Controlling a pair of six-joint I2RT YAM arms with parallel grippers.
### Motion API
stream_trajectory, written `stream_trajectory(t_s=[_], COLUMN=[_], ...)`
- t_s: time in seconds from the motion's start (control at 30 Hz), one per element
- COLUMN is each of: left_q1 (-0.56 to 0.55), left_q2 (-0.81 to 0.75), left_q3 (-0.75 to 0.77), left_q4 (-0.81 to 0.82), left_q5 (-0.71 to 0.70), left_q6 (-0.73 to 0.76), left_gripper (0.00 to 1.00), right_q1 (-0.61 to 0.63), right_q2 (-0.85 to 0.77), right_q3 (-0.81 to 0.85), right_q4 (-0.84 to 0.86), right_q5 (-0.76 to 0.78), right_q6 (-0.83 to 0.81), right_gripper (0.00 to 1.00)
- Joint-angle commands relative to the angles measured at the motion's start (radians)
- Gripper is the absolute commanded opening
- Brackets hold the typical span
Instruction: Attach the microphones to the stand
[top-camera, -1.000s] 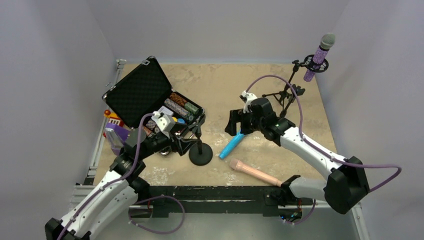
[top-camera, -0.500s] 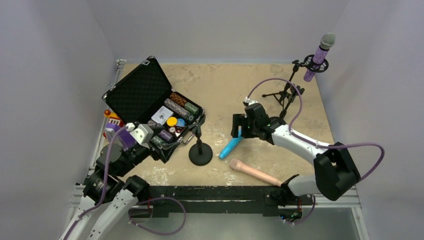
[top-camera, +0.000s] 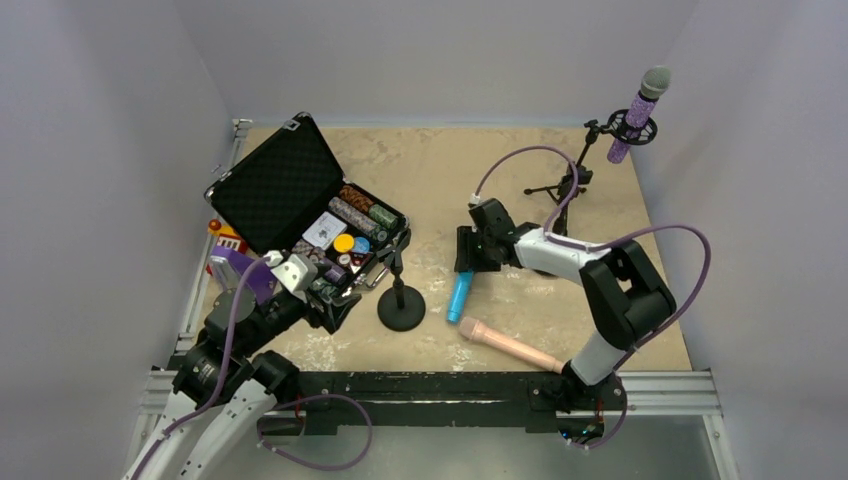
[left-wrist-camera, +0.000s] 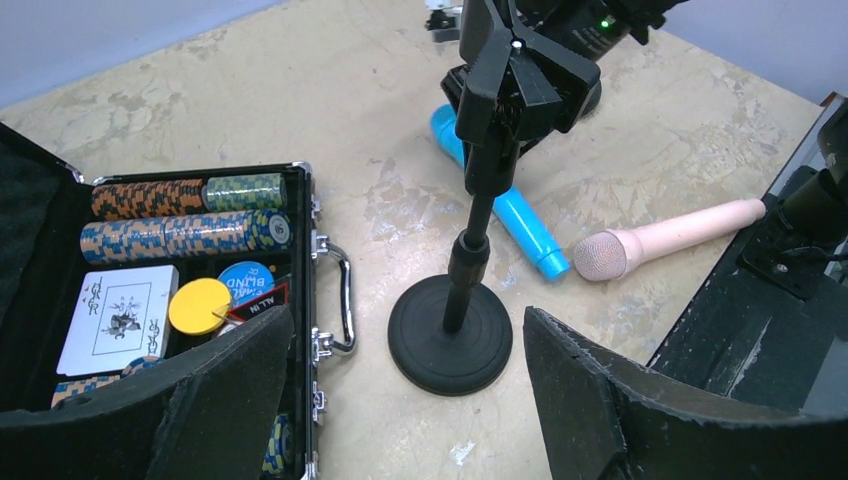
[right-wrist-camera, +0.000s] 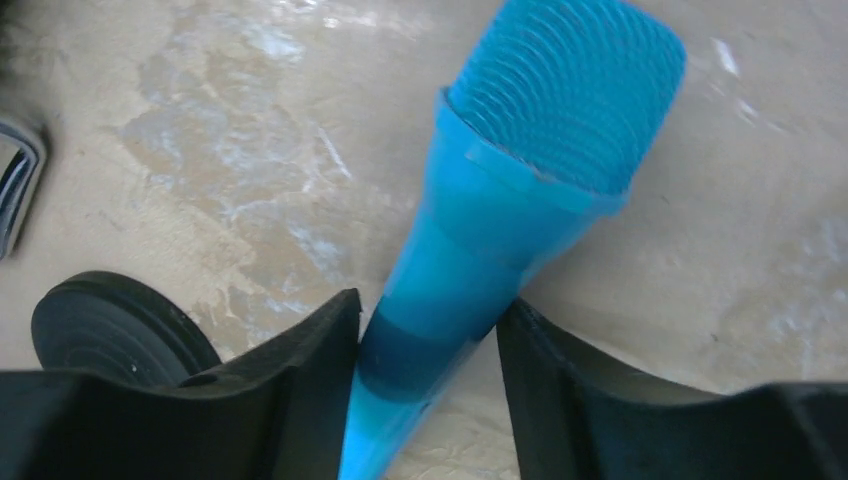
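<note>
The bright-blue microphone (top-camera: 459, 298) lies on the table, its mesh head (right-wrist-camera: 570, 90) pointing toward the wrist camera. My right gripper (top-camera: 466, 258) (right-wrist-camera: 430, 320) is low over it, both fingers pressed on its handle. The peach-pink microphone (top-camera: 510, 343) (left-wrist-camera: 665, 235) lies near the front edge. The glittery purple microphone (top-camera: 638, 110) sits upright in the tripod stand (top-camera: 570, 185) at the back right. A black desk stand (top-camera: 401, 305) (left-wrist-camera: 450, 335) with a round base and an empty clip (left-wrist-camera: 515, 70) stands mid-table. My left gripper (top-camera: 330, 300) (left-wrist-camera: 408, 330) is open and empty, just short of its base.
An open black case (top-camera: 270, 185) (left-wrist-camera: 305, 260) with poker chips and cards lies at the left, right beside the desk stand. Coloured boxes (top-camera: 228, 250) sit at the table's left edge. Walls close in on three sides.
My right gripper swung in line with the blue microphone and closed on it; the microphone turned from slanted to nearly straight. My left arm drew back from the desk stand toward the case.
</note>
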Motion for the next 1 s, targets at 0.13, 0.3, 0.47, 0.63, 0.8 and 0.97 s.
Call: stream_trajectory(t_s=[0.13,0.3,0.47,0.63,0.8,0.97], left_q1=[-0.002,-0.002,-0.002,-0.003,-0.003,-0.003], left_q2=[0.019,0.018,0.018,0.019,0.04,0.079], left_q3=[-0.006,-0.009,-0.007,-0.004,0.019,0.061], left_q4=[0.045,0.059,0.061,0.078,0.111,0.126], left_q5=[0.053,0.066,0.072,0.094,0.129,0.158], left_q6=[0.013,0.003,-0.002,-0.017,-0.033,-0.044], left_gripper=[0.89,0.89,0.89,0.89,0.89,0.89], right_q1=[0.009,0.006,-0.007,-0.017,-0.02,-0.082], right_q2=[0.126,0.071,-0.059,-0.223,-0.347,-0.393], right_q3=[0.139,0.141,0.098,0.051,0.053,0.118], right_q4=[0.027,0.074,0.116,0.14,0.123,0.101], right_q5=[-0.186,-0.184,-0.199,-0.271,-0.314,-0.46], right_q6=[-0.117,-0.17,-0.238,-0.321,-0.365,-0.373], right_gripper=[0.26,0.07,0.02,0.01,0.0,0.0])
